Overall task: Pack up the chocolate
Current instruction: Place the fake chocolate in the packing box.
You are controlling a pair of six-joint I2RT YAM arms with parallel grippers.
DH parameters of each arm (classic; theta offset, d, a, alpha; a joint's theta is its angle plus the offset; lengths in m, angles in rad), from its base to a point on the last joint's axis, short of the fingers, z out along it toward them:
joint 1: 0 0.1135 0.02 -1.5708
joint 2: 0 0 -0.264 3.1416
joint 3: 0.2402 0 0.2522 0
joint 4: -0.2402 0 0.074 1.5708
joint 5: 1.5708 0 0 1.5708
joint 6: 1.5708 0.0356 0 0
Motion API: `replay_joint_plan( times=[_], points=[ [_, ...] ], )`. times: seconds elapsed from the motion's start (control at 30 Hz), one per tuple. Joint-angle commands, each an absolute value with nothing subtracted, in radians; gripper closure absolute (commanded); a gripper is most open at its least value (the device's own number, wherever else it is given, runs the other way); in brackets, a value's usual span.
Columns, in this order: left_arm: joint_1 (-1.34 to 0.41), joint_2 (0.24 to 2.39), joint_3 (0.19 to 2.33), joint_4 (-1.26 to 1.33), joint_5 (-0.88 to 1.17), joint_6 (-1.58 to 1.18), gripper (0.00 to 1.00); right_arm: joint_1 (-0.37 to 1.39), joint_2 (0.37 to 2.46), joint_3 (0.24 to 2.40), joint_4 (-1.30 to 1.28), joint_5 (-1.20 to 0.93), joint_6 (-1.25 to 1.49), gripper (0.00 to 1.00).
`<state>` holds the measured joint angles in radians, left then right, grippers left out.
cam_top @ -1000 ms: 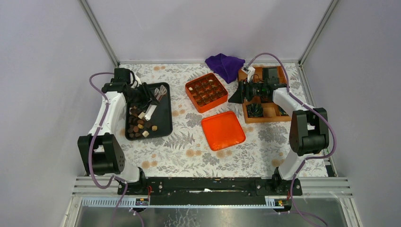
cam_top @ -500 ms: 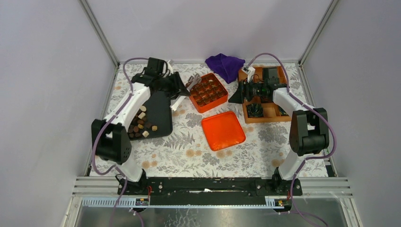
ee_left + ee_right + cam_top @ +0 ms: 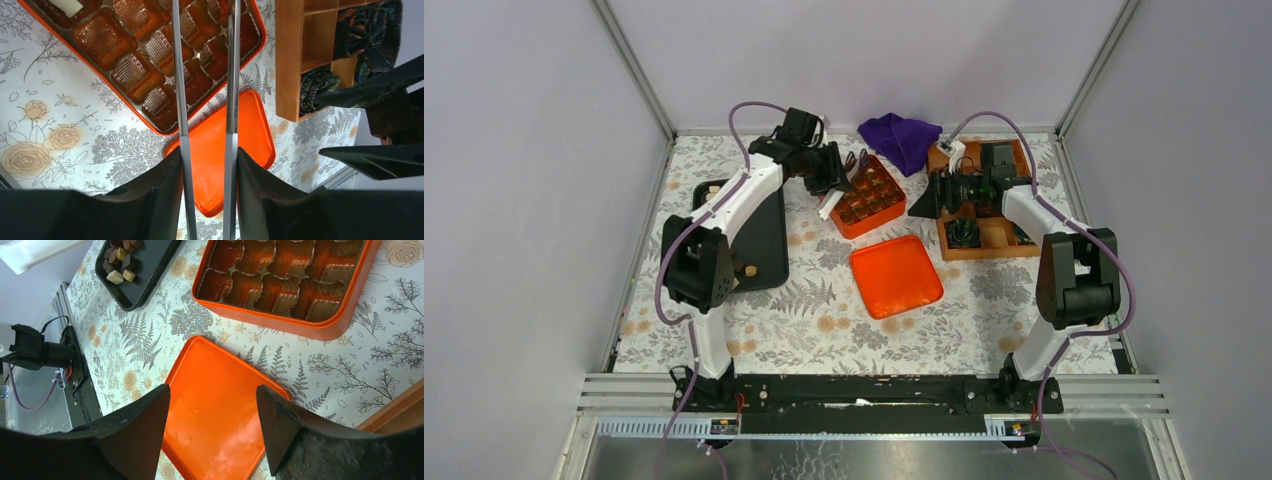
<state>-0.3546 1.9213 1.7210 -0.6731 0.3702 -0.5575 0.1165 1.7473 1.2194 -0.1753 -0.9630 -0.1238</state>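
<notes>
**Left gripper** [image 3: 207, 167]: is clamping a pair of long metal tweezers [image 3: 180, 90], with a finger pressing on each blade and the blades standing narrowly apart. The tips are running out of the wrist view, so it cannot be told whether a piece is riding between them.

**Orange box** [image 3: 270, 322]: is lying directly beneath the blades. Most of its moulded cells are showing bare, and one cream-white piece [image 3: 65, 6] is sitting in a cell off to one side of the blades.

**Chocolate** [image 3: 120, 260]: the loose stock is lying on the black tray [image 3: 150, 285], well apart from the tweezers, back toward that arm's base.

**Right gripper** [image 3: 212, 390]: its jaws are standing wide and holding nothing. It is hovering above the orange lid [image 3: 220, 440], with the box just ahead of it.

**Handling note:** the step appears to be delivery into a cell.
- Centre the tips over one bare cell.
- Descend straight down.
- Hold the squeeze even until the piece is seated.
- Release without the blades snagging the cell ridges.
</notes>
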Motion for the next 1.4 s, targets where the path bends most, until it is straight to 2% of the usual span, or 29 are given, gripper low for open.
replay_joint_plan(
  times=[0.0,0.43,1.07,1.37],
  points=[
    [-0.374,1.954,1.805,-0.704,0.306,-0.512,0.73,0.111,1.714,1.229,-0.176,-0.988,-0.138,0.28],
    [-0.4,2.029,1.864,-0.749,0.278,-0.496,0.67,0.11,1.721,1.23,-0.179,-0.99,-0.14,0.28],
    [-0.417,2.063,1.914,-0.797,0.251,-0.482,0.51,0.109,1.72,1.23,-0.18,-0.992,-0.14,0.28],
    [-0.417,2.057,1.919,-0.796,0.246,-0.479,0.49,0.107,1.717,1.23,-0.182,-0.991,-0.143,0.28]
  ],
)
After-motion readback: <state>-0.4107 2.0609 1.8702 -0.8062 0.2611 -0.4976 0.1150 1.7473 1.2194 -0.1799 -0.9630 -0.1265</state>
